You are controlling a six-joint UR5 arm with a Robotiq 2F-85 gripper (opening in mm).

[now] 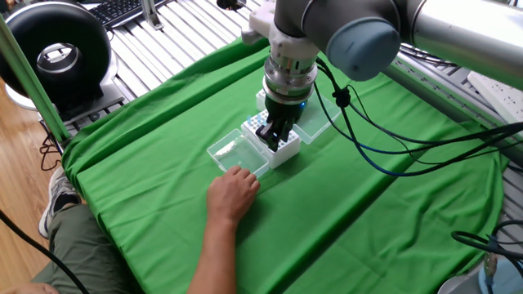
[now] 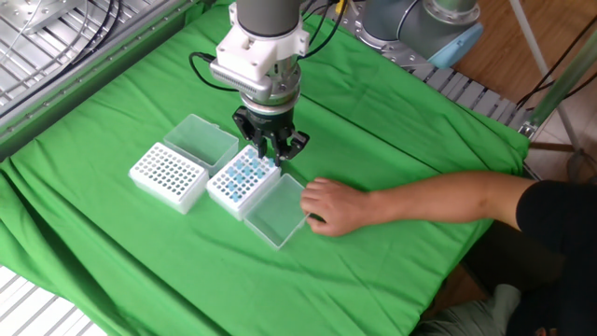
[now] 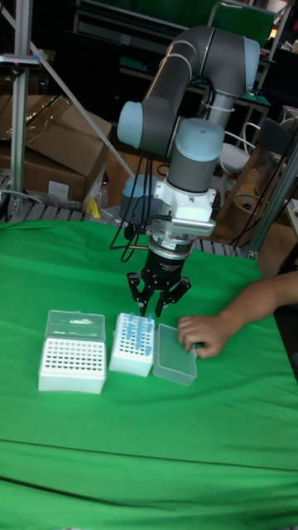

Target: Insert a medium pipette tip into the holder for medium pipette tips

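Green cloth (image 2: 392,271); blue-tipped rack (image 2: 241,178)

Silver-grey arm (image 3: 194,62), pale blue joint caps, white wrist flange, black claw (image 3: 157,305), black cables alongside.

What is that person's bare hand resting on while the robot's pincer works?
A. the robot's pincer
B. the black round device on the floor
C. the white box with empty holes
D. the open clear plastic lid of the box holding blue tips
D: the person's bare hand sits on the edge of the open clear plastic lid of the white box holding blue tips, apart from the pincer above it.
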